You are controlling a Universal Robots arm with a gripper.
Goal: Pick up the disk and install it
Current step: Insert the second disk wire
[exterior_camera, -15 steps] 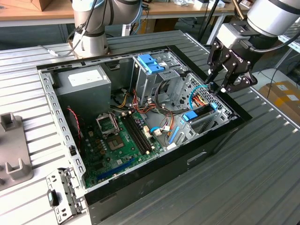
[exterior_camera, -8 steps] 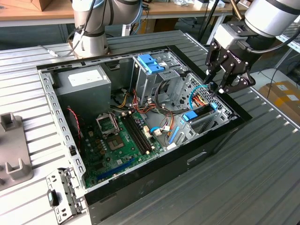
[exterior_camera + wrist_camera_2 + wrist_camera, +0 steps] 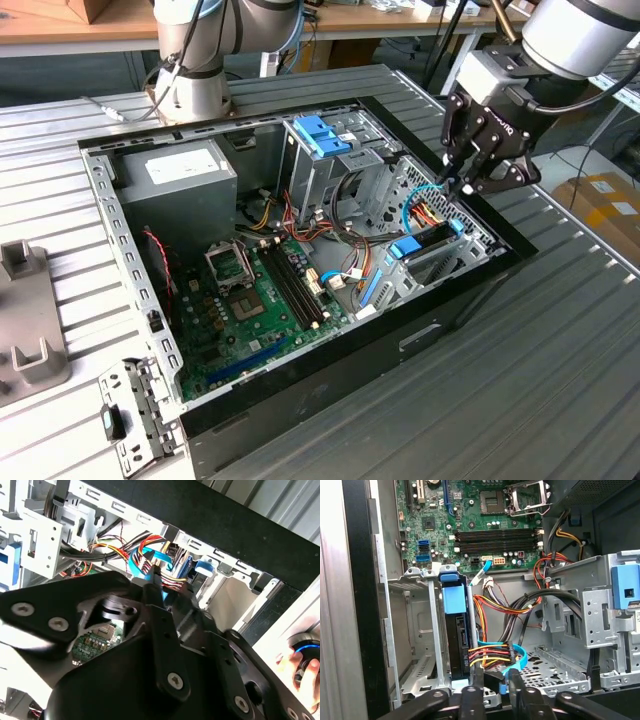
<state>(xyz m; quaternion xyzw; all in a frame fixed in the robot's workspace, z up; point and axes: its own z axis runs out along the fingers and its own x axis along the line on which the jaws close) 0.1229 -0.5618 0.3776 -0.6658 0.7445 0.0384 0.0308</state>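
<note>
My pincer (image 3: 466,187) hangs just above the rear end of the disk (image 3: 428,240), at the open computer case's (image 3: 330,365) edge on the exterior view's right. In the first wrist view its fingertips (image 3: 476,677) sit close together with the end of the thin blue cable between them, right over the bundle of power wires (image 3: 487,656). The disk (image 3: 457,640) stands on edge in the small drive bay (image 3: 422,630), its blue tab (image 3: 454,594) at the near end; to my eye it looks seated. My worry is those wires: any sideways drift could snag them or tug the plug loose. The case rests on a slatted metal bench (image 3: 560,340).
</note>
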